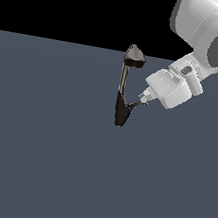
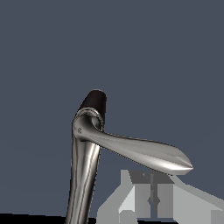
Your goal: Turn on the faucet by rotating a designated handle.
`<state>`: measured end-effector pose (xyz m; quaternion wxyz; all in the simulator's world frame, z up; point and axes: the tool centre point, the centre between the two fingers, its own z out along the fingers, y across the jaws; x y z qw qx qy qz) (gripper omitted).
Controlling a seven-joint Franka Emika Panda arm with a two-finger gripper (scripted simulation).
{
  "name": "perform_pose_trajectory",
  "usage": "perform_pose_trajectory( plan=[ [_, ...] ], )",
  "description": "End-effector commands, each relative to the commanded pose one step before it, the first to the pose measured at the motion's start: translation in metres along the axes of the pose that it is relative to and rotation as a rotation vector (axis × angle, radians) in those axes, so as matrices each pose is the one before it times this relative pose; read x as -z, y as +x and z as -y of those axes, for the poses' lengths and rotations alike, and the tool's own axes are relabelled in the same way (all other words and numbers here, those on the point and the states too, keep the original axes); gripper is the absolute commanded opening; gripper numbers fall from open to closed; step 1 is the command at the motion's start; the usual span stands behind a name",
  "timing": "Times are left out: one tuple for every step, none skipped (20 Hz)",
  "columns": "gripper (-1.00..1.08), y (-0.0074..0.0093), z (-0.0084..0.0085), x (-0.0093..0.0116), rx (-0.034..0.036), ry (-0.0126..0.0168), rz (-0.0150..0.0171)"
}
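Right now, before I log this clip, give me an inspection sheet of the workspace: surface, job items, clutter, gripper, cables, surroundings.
Surface: flat dark grey-blue floor, plain, no marks seen.
Faucet: slim, standing upright on a dark tapered base, grey cone head with black band on top.
Handle: thin curved grey lever sticking out from the base toward the exterior view's right; in the wrist view it shows as a long tapered lever.
Clutter: nothing seen.
Gripper: tips right at the handle's outer end; contact and whether open or shut cannot be told.
Cables: nothing seen.
Surroundings: black background above the floor; only the white arm enters from the exterior view's upper right.
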<state>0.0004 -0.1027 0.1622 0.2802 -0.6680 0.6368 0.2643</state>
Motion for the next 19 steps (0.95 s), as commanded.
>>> perform_pose_trajectory(
  plan=[
    [-1.00, 0.00011, -0.00002, 0.00019, -0.00018, -0.00009, -0.00118],
    [-1.00, 0.00479, 0.00048, -0.00017, -0.00255, -0.00037, -0.00025],
    [-1.00, 0.00472, 0.00048, -0.00016, -0.00245, -0.00035, -0.00024],
    [-1.00, 0.00475, 0.00048, -0.00017, -0.00255, -0.00037, -0.00025],
    [-1.00, 0.00473, 0.00048, -0.00017, -0.00255, -0.00037, -0.00025],
    [-1.00, 0.00466, 0.00047, -0.00016, -0.00245, -0.00035, -0.00024],
    [-1.00, 0.00463, 0.00047, -0.00016, -0.00245, -0.00035, -0.00024],
    [-1.00, 0.00461, 0.00047, -0.00016, -0.00245, -0.00035, -0.00024],
    [-1.00, 0.00459, 0.00047, -0.00016, -0.00245, -0.00035, -0.00024],
    [-1.00, 0.00457, 0.00047, -0.00016, -0.00245, -0.00035, -0.00024],
    [-1.00, 0.00449, 0.00047, -0.00015, -0.00236, -0.00033, -0.00023],
    [-1.00, 0.00447, 0.00047, -0.00015, -0.00236, -0.00033, -0.00023],
    [-1.00, 0.00450, 0.00047, -0.00015, -0.00245, -0.00034, -0.00024],
    [-1.00, 0.00437, 0.00047, -0.00013, -0.00226, -0.00031, -0.00022],
    [-1.00, 0.00440, 0.00047, -0.00014, -0.00236, -0.00032, -0.00023],
    [-1.00, 0.00437, 0.00047, -0.00014, -0.00236, -0.00032, -0.00023],
    [-1.00, 0.00429, 0.00047, -0.00013, -0.00226, -0.00030, -0.00022],
    [-1.00, 0.00431, 0.00048, -0.00013, -0.00236, -0.00031, -0.00023],
    [-1.00, 0.00000, 0.00000, 0.00000, 0.00000, 0.00000, 0.00000]
  ],
)
